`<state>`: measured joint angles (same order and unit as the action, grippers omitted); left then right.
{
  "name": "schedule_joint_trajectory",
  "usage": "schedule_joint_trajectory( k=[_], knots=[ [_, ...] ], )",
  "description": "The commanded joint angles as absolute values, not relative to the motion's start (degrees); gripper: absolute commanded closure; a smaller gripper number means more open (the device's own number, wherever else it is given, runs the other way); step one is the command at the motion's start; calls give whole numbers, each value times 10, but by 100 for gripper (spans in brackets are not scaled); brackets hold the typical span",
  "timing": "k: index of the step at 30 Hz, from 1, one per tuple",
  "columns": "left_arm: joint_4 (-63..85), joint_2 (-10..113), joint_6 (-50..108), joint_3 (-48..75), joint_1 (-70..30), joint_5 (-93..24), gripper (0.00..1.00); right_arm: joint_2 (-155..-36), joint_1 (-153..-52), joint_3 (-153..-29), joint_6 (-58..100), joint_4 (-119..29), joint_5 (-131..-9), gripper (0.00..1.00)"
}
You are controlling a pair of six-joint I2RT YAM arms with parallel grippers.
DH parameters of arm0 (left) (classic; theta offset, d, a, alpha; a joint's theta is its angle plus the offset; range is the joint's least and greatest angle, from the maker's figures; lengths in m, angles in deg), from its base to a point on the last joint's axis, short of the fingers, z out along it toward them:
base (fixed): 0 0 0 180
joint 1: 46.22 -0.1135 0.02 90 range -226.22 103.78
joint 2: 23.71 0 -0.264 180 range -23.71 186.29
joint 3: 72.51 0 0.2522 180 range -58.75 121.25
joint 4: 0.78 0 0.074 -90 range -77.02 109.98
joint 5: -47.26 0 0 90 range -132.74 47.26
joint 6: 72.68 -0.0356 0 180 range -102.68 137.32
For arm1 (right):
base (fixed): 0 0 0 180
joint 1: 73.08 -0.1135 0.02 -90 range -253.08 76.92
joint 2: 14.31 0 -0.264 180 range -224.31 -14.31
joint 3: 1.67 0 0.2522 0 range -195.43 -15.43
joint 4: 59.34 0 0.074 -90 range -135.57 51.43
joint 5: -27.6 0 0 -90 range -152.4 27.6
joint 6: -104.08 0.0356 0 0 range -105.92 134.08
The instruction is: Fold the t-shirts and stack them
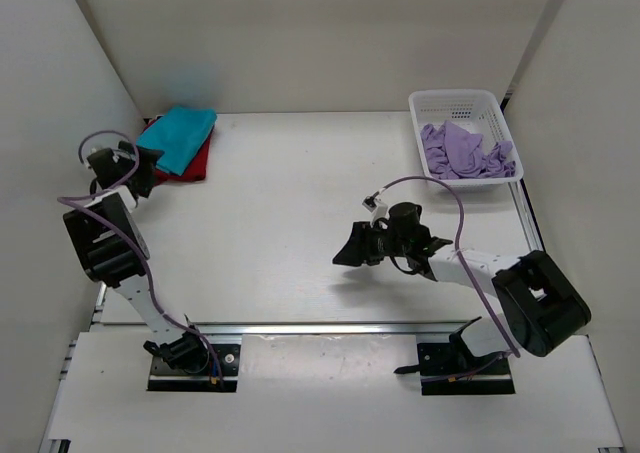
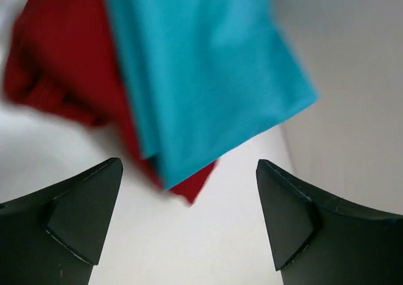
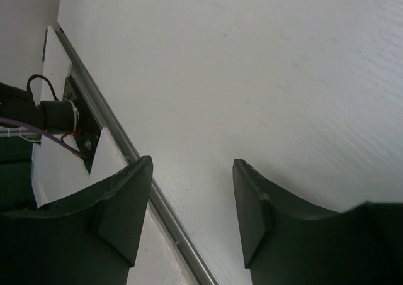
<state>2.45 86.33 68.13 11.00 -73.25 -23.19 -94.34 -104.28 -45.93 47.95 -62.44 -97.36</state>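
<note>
Top external view: a folded teal-blue t-shirt (image 1: 180, 136) lies on top of a deep red t-shirt (image 1: 197, 166) in the far left corner of the counter (image 1: 290, 183). The red cloth shows along the teal shirt's near and right edges. The left gripper (image 1: 148, 161) sits just beside this stack, at its near left side. In the left wrist view its jaws stand wide apart, released, with nothing between them, and a corner of the stack lies ahead of them. The pale lavender t-shirt (image 1: 465, 151) is crumpled inside the white mesh basket (image 1: 455, 97) at the far right. The right gripper (image 1: 345, 251) hangs over the middle of the counter, well apart from every shirt. The right wrist view shows its jaws spread, holding nothing.
</note>
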Motion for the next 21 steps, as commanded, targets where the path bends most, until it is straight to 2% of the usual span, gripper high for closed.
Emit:
schedule_joint_trajectory(
  k=[1,6,8,10,12,18,21],
  knots=[
    [-2,792,688,48,-709,-207,1,-939,-1051,-443,470,-640,-949,46],
    [-16,703,670,-42,-689,-209,1,-870,-1038,-435,453,-601,-914,43],
    [-14,669,658,-70,-642,-223,1,-843,-1026,-453,436,-564,-889,52],
    [-16,632,640,-100,-585,-235,1,-827,-1014,-488,424,-533,-841,81],
    [-14,585,635,-119,-511,-252,1,-831,-974,-547,403,-510,-823,100],
    [-10,513,531,-144,-171,-375,1,-927,-800,-716,383,-413,-757,100],
    [36,528,466,-136,-127,-406,1,-987,-734,-779,399,-404,-751,100]
  ],
)
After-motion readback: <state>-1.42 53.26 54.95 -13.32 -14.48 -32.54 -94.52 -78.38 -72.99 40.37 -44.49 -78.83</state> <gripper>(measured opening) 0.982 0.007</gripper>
